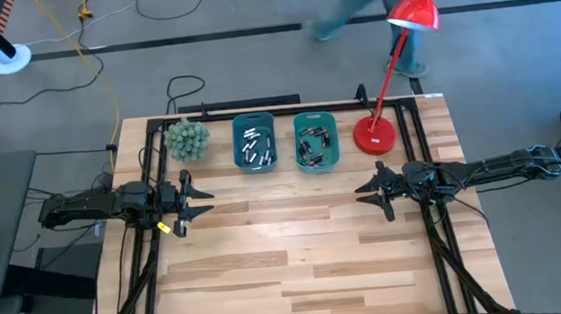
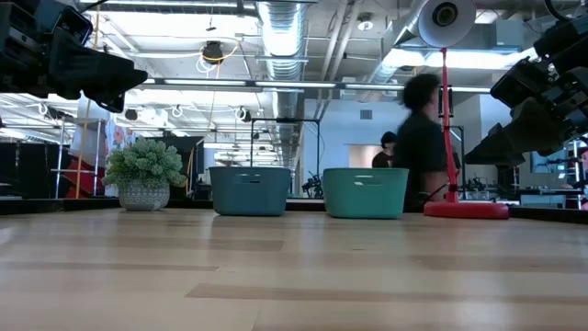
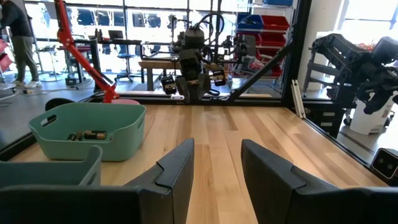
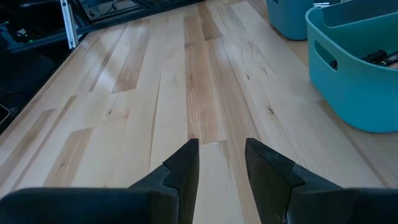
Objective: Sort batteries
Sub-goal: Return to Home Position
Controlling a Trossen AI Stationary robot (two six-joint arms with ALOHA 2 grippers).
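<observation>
The left claw (image 1: 196, 199) and the right claw (image 1: 368, 190) hang parted over the light wooden plank counter (image 1: 299, 266); the batteries (image 1: 312, 146) lie in two bins.

From above, the left claw is toward the counter's left side and the right claw toward its right, well apart and facing one another, each with fingers spread and holding nothing. At the far edge a blue plastic bin (image 1: 253, 117) holds silver cells (image 1: 254, 147). Just beside it a green plastic bin (image 1: 314, 115) holds dark cells (image 1: 310, 155). A green potted plant (image 1: 187, 139) stands left of the bins and a red desk lamp (image 1: 376, 134) right of them. The low view shows both bins side by side, with a blurred person (image 2: 424, 138) beyond. The left wrist view shows its fingers (image 3: 177, 168) apart and dark cells inside the green bin. The right wrist view shows a gap between its fingers (image 4: 183, 165) above the planks.
</observation>
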